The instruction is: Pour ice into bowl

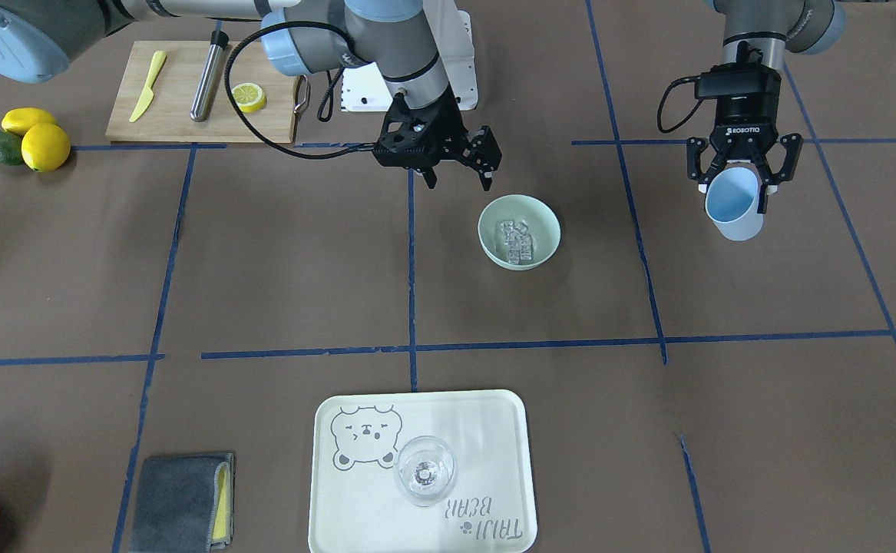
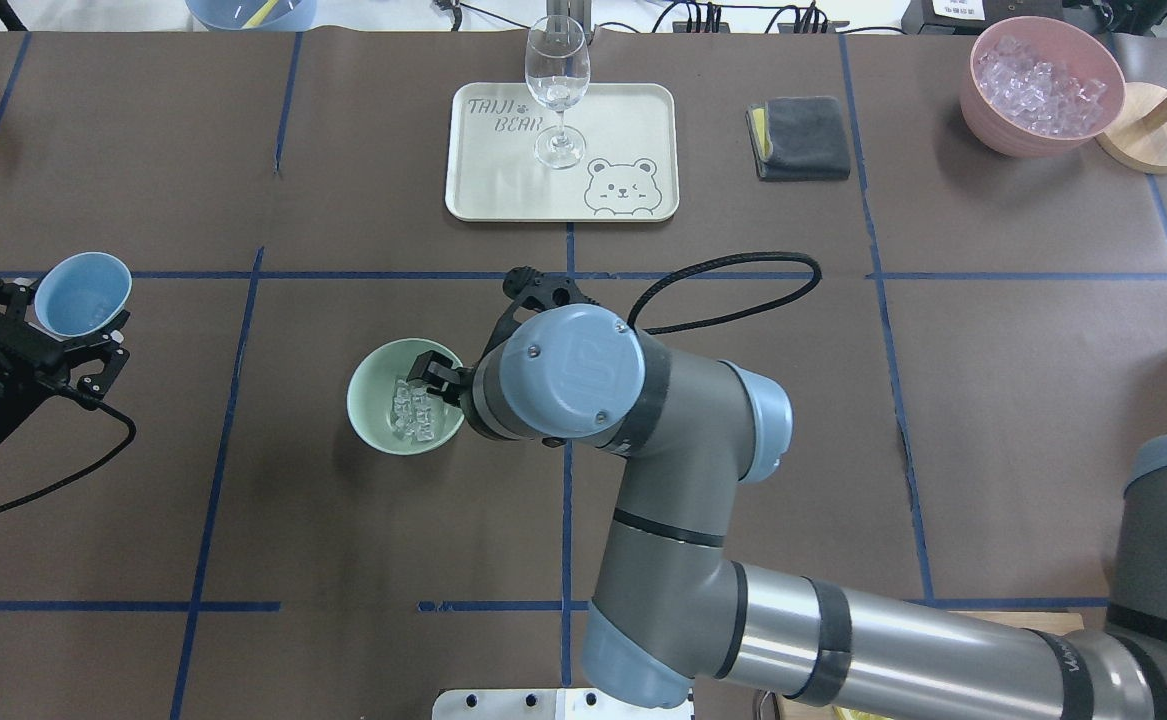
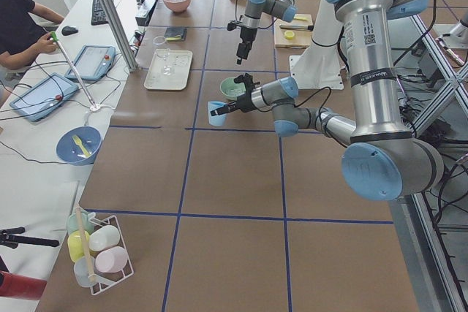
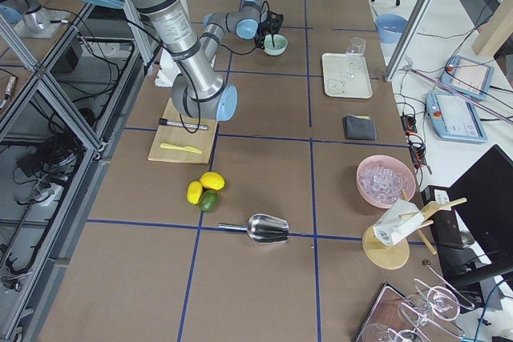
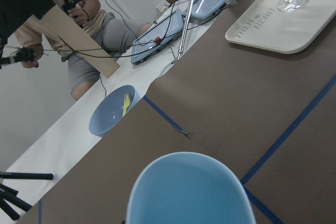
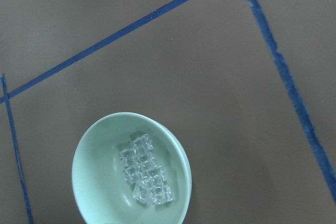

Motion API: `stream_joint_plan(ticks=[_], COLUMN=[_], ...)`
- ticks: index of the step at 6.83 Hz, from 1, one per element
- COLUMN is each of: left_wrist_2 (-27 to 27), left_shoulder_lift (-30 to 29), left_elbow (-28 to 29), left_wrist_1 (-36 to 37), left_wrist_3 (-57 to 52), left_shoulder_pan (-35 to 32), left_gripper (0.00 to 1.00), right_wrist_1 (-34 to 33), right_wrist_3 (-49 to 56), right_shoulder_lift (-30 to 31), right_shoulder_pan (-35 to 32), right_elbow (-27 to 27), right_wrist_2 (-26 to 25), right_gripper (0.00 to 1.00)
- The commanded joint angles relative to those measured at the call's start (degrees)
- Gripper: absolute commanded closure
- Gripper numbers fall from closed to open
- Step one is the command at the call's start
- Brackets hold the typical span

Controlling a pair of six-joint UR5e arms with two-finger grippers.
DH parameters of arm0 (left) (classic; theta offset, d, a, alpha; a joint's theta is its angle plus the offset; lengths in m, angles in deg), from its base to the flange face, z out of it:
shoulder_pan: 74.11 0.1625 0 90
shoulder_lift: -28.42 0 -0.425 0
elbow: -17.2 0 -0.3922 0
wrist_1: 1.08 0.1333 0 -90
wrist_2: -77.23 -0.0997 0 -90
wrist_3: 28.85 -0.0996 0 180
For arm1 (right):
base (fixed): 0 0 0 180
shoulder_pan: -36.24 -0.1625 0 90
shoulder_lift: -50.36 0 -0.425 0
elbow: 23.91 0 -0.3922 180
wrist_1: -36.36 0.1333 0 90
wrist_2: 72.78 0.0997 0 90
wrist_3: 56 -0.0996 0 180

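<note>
Ice: a small heap of clear, glassy cubes [image 1: 515, 240] lies inside the pale mint-green round matte bowl [image 1: 544, 223], mid-table.
Left gripper [image 1: 735, 187]: clamped on the light blue plastic cup [image 1: 735, 213], well apart from the bowl, off to the robot's left.
Right gripper [image 1: 459, 181]: fingers apart and empty, just beside the bowl; this is the nearer arm.
Judgement: the pour looks done.

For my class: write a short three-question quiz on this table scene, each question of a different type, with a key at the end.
1. True or false: the ice lies in the bowl.
2. Which pincer grips the blue cup?
3. Fill in: the wine glass stands on the ____.
Key: 1 true. 2 the left pincer. 3 tray.
</note>
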Motion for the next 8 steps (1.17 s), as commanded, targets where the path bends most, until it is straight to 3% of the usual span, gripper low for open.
stream_joint_plan(ticks=[1,2,3,5,6,8], left_wrist_2=[1.53,6.85,10.38,10.51,10.51,10.51], left_shoulder_lift=[0.57,0.66,0.66,0.57,0.57,0.49], left_elbow=[2.57,2.57,2.57,2.66,2.66,2.75], left_wrist_1=[-0.14,-0.14,-0.14,-0.23,-0.14,-0.23], left_wrist_3=[14.58,15.06,14.98,14.98,14.98,14.98], left_shoulder_pan=[-0.94,-4.78,-6.47,-6.49,-6.49,-6.49], left_gripper=[1.0,1.0,1.0,1.0,1.0,1.0], right_wrist_1=[8.54,10.19,8.9,2.4,-1.36,-2.8], right_wrist_3=[-1.91,-2.96,-2.45,3.07,5.53,7.74], right_shoulder_lift=[-4.56,-7.87,-9.29,-9.48,-9.66,-9.92], right_shoulder_pan=[2.61,2.8,2.63,1.84,0.36,-0.62], right_elbow=[10.11,15.38,16.65,16.58,16.58,18.32], right_wrist_2=[-3.76,-3.96,-3.61,-3.17,0.48,1.58], right_gripper=[0.0,0.0,0.0,0.0,0.0,0.0])
